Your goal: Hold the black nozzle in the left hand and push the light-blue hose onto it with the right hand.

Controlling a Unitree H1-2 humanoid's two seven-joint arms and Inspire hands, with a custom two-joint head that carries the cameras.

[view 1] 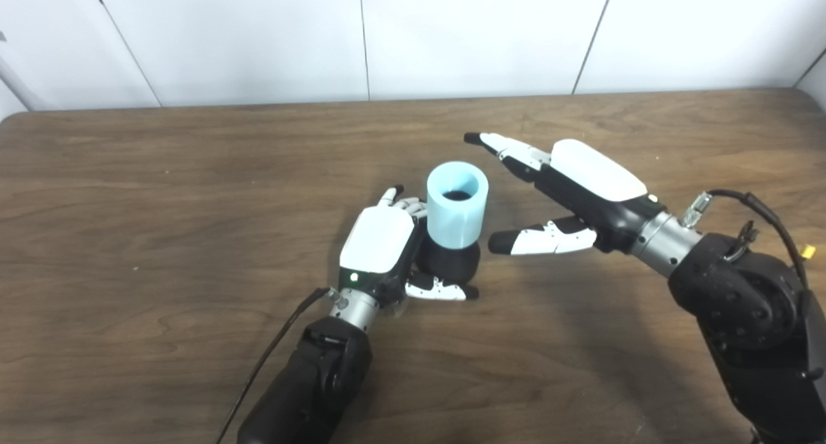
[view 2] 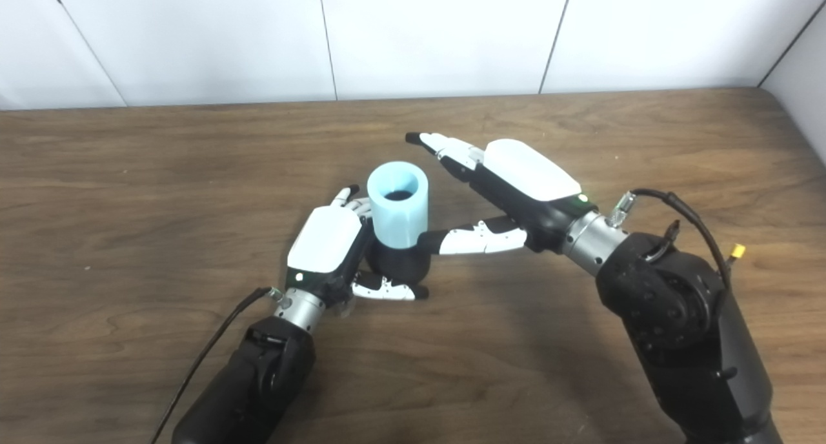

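A light-blue hose [view 1: 456,213], a short, wide, open-topped tube, stands upright near the middle of a brown wooden table [view 1: 161,192]. Its lower end sits on a rounded black nozzle [view 1: 452,261], which rests on the table directly beneath it. The inside of the tube looks dark at the bottom.

The left hand [view 1: 387,250] is closed around the black nozzle from the left side. Its white back faces up and to the left, its fingers [view 1: 405,203] reach behind the base of the blue tube, and its thumb [view 1: 439,292] lies across the front of the nozzle, low against the table.

The right hand [view 1: 568,195] is just to the right of the hose, wide open and holding nothing. Its fingers [view 1: 510,148] stretch out toward the left, above and behind the top of the tube, while its thumb [view 1: 539,239] points left at the level of the nozzle, close to it. In the left eye view a small gap shows between thumb tip and nozzle; in the right eye view the two overlap, so contact cannot be told.

A white panelled wall [view 1: 452,37] stands behind the table.
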